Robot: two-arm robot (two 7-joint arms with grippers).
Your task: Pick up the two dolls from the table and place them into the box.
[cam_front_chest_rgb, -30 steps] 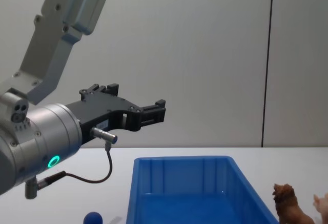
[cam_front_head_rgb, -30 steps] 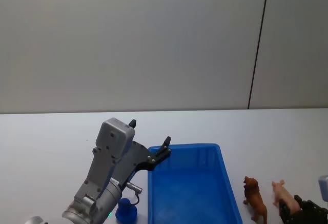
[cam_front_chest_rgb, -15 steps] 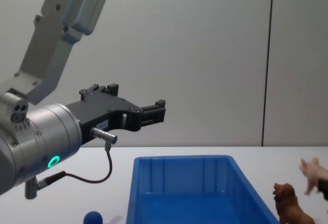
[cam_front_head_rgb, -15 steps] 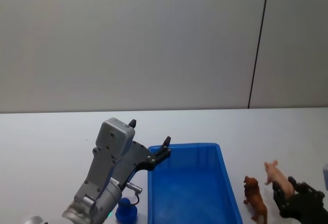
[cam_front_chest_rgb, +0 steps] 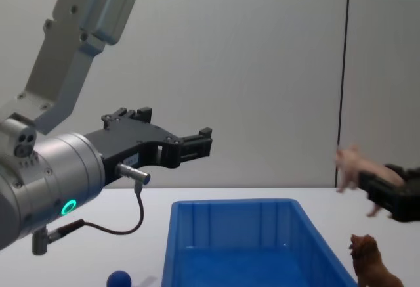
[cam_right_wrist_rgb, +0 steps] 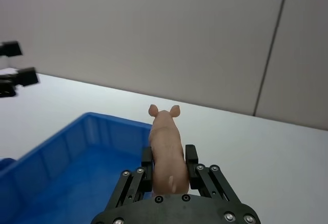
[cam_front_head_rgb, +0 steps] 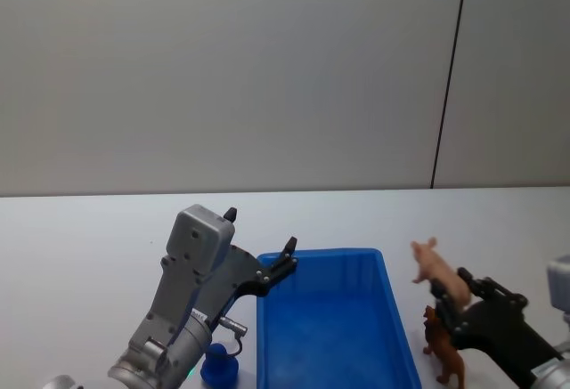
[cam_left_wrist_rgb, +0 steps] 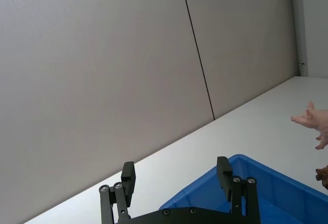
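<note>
While the fingers (cam_right_wrist_rgb: 191, 155) of the right gripper (cam_right_wrist_rgb: 169, 155) pinch the pale pink doll (cam_right_wrist_rgb: 165, 131) by its hind flanks, I see it held in the air, clear of the table (cam_front_head_rgb: 89, 229). Its long axis runs along the fingers, snout pointing out past the tips. On the head view's clock, the box (cam_front_head_rgb: 321, 254) opens at about eight o'clock from the doll, just beside it, so I judge the carry needs only a short sideways move before release. The doll looks smooth, hard and rounded; the box is glossy blue plastic with ribbed walls. The reddish-brown doll (cam_front_head_rgb: 443, 349), shaggy and four-legged, stands on the table at six o'clock, nearest my right arm. My left gripper (cam_left_wrist_rgb: 176, 171) hovers with fingers spread over the box's ten o'clock corner, above a blue object with a round knob on top.
</note>
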